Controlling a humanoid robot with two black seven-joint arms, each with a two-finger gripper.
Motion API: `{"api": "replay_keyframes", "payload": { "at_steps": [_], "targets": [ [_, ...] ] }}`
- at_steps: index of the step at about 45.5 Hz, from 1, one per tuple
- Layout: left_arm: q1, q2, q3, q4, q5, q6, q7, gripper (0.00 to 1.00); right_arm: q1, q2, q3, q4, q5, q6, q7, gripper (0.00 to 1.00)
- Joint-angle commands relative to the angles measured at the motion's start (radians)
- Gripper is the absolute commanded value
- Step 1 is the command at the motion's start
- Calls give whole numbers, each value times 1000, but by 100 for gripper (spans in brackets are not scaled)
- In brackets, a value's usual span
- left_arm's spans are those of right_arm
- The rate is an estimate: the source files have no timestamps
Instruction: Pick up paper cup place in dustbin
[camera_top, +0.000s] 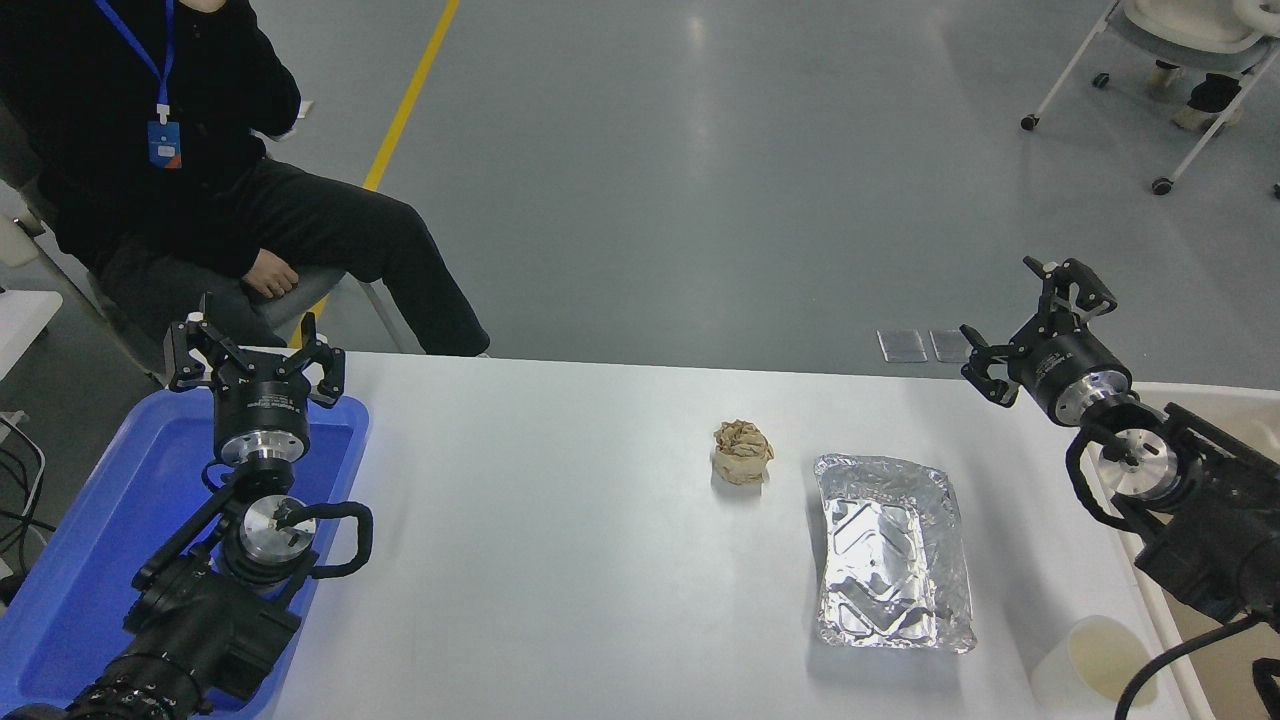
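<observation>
Head view. The cup (1095, 668) stands upright at the bench's (560, 560) near right corner, apart from the foil tray (893, 550) to its left. The bin (1190, 400) sits off the bench's right edge, mostly behind the right arm. Right claw (1035, 325) hangs over the far right corner, fingers spread, empty. Left claw (255, 360) is spread wide and empty over the blue tray (80, 560) at the left edge. A paper ball (742, 452) lies mid-bench. A person (200, 180) sits beyond the far left corner.

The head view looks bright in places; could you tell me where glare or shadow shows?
Head view: the foil tray throws strong specular glare; the paper ball casts only a small, soft shadow on the white table; the paper cup at the lower right looks pale and low-contrast.
</observation>
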Motion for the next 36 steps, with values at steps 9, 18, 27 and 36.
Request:
{"api": "replay_keyframes", "payload": {
  "at_steps": [9, 18, 27, 36],
  "targets": [
    [-2, 9, 11, 0, 0, -1, 0, 99, 2, 9, -2, -14, -7, 0, -1, 100],
    [-2, 9, 12, 0, 0, -1, 0, 99, 13, 11, -5, 9, -51, 2, -1, 100],
    [-2, 9, 12, 0, 0, -1, 0, 99, 26, -35, -9, 108, -90, -4, -10, 100],
    [-2, 9, 12, 0, 0, -1, 1, 99, 33, -146, -9, 254, -269, -7, -13, 100]
  ]
}}
